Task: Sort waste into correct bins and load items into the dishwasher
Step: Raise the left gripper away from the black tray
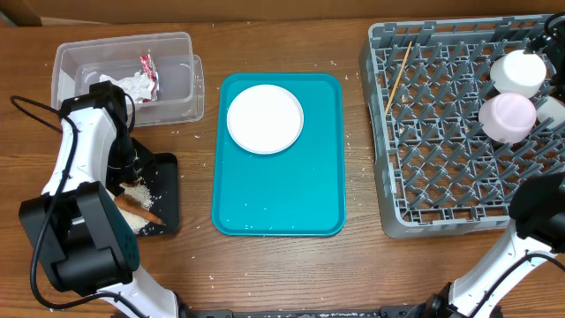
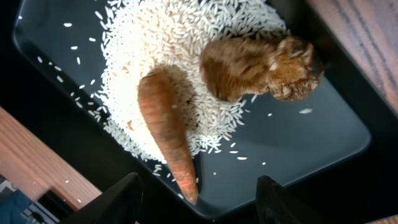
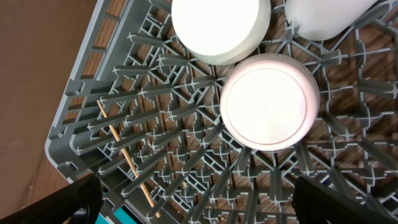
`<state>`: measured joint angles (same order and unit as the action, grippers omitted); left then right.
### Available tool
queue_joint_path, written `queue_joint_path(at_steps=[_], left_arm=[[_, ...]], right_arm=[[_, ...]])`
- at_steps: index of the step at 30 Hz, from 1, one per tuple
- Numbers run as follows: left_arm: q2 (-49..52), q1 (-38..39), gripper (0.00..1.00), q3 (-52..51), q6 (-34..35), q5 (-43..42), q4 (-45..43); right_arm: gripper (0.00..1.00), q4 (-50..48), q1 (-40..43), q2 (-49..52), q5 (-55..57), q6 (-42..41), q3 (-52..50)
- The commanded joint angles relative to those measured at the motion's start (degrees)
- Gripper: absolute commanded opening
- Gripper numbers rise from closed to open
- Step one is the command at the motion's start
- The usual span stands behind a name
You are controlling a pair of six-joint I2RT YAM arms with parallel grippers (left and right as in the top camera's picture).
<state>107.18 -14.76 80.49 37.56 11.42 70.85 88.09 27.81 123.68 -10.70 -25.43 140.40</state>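
My left gripper [image 1: 129,166] [image 2: 199,202] is open and empty, just above the shallow black tray [image 1: 164,177] [image 2: 305,143]. The tray holds white rice [image 2: 168,43], an orange carrot stick [image 1: 143,211] [image 2: 165,124] and a brown lumpy piece [image 2: 258,65]. The clear tub [image 1: 124,42] holds the crumpled napkin [image 1: 124,85] and the red-and-white wrapper [image 1: 147,71]. The white plate [image 1: 265,117] lies on the teal tray. The grey dish rack [image 1: 441,177] [image 3: 93,99] holds the wooden stick [image 1: 397,79] [image 3: 124,158], an upturned cup [image 1: 521,71] [image 3: 221,28] and a bowl [image 1: 508,117] [image 3: 270,102]. My right gripper [image 3: 199,196] is open above the rack.
The teal serving tray [image 1: 282,199] lies between the black tray and the rack. Another white item [image 1: 553,106] [image 3: 329,15] stands in the rack at the far right. Loose rice grains dot the wooden table. A black cable loops at the left edge.
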Motion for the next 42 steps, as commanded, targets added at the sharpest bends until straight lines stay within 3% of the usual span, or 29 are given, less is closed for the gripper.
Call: queue_joint_path(at_steps=[1, 6, 13, 15, 28, 37, 42], left_arm=[[0.22, -0.17, 0.61, 2.21, 0.13, 1.18, 2.10], [-2.23, 0.68, 0.61, 10.12, -1.38, 0.31, 6.54], [-10.54, 4.87, 0.62, 15.19, -2.86, -1.33, 2.14], [-12.28, 5.46, 1.00, 15.19, -2.84, -0.68, -0.68], [-12.35, 2.40, 1.00, 15.15, -2.84, 5.99, -17.18], [-12.33, 2.43, 1.00, 15.15, -2.84, 5.49, -17.11], [-12.33, 2.43, 1.00, 15.15, -2.84, 5.49, -17.11]], right_arm=[[1.00, -0.20, 0.17, -0.87, -0.33, -0.02, 0.63], [1.00, -0.20, 0.17, -0.87, -0.33, -0.02, 0.63], [1.00, -0.20, 0.17, -0.87, -0.33, -0.02, 0.63], [1.00, -0.20, 0.17, -0.87, -0.33, -0.02, 0.63], [1.00, -0.20, 0.17, -0.87, -0.33, -0.02, 0.63], [1.00, -1.31, 0.17, -0.87, -0.66, -0.04, 0.63], [1.00, -0.59, -0.07, -0.87, -16.31, 0.00, 0.61]])
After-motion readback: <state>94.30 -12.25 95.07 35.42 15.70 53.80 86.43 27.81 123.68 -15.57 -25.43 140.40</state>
